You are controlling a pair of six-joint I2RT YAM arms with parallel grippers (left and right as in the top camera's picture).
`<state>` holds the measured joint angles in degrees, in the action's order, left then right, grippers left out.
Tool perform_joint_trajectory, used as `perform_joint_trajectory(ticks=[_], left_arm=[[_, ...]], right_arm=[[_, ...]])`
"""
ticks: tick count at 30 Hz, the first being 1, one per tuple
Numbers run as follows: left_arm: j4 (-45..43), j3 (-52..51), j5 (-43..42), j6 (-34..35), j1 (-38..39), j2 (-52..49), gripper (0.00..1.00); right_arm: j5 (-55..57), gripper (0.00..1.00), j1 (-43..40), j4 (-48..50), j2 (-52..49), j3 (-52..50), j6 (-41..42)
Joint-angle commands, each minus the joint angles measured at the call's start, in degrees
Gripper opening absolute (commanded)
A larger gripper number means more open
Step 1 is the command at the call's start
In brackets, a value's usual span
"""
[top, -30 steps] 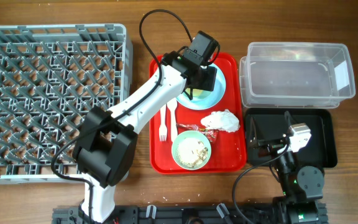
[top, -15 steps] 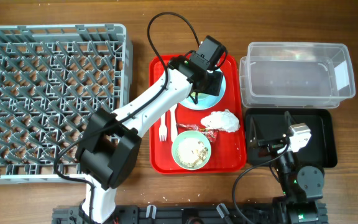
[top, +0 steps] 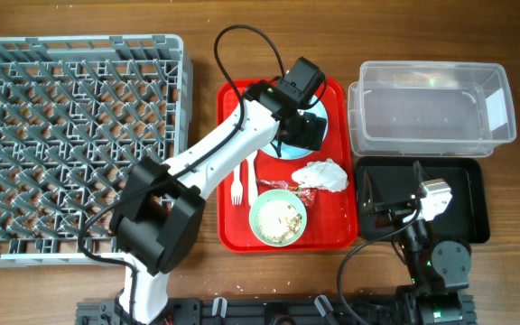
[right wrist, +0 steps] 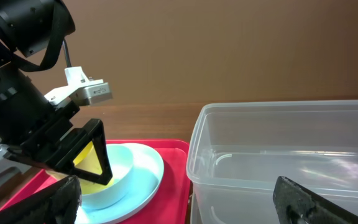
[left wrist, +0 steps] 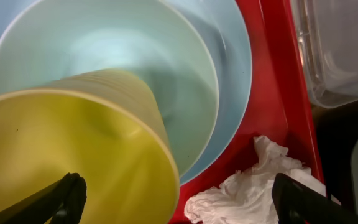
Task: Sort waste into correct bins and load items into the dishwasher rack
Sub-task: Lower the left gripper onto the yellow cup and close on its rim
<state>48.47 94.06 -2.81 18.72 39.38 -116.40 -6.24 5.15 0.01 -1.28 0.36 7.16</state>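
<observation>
Left wrist view: yellow cup [left wrist: 73, 143] tilted on light-blue plate [left wrist: 232, 74] (overhead hides it beneath the left hand [top: 303, 131]). Left arm [top: 224, 149] stretched over red tray [top: 330, 226], hand spread wide.

L arm extended fwd, L gripper [top: 302, 127] jaws wide; R arm tucked, R gripper [right wrist: 180, 198] wide too.
</observation>
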Motion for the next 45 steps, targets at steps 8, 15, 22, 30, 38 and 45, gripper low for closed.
perform_joint_trajectory(ticks=[8,15,22,30,38,45], left_arm=[[0.8,-0.3,1.0,-0.3,-0.9,5.2,1.0],[-2.0,-0.3,1.0,-0.3,-1.7,5.7,1.0],[-5.4,-0.3,1.4,-0.3,-1.8,5.7,1.0],[-9.1,-0.3,1.5,-0.4,-1.8,5.7,0.98],[-9.9,-0.3,2.4,-0.5,-1.8,3.2,0.68],[-10.2,-0.3,0.0,-0.3,-1.5,2.5,0.39]], right_arm=[[-0.7,1.0,-0.2,0.4,0.2,0.0,-1.1],[-0.7,1.0,-0.2,0.4,0.2,0.0,-1.1],[-0.7,1.0,-0.2,0.3,0.2,0.0,-1.1],[-0.7,1.0,-0.2,0.3,0.2,0.0,-1.1],[-0.7,1.0,-0.2,0.3,0.2,0.0,-1.2],[-0.7,1.0,-0.2,0.3,0.2,0.0,-1.1]])
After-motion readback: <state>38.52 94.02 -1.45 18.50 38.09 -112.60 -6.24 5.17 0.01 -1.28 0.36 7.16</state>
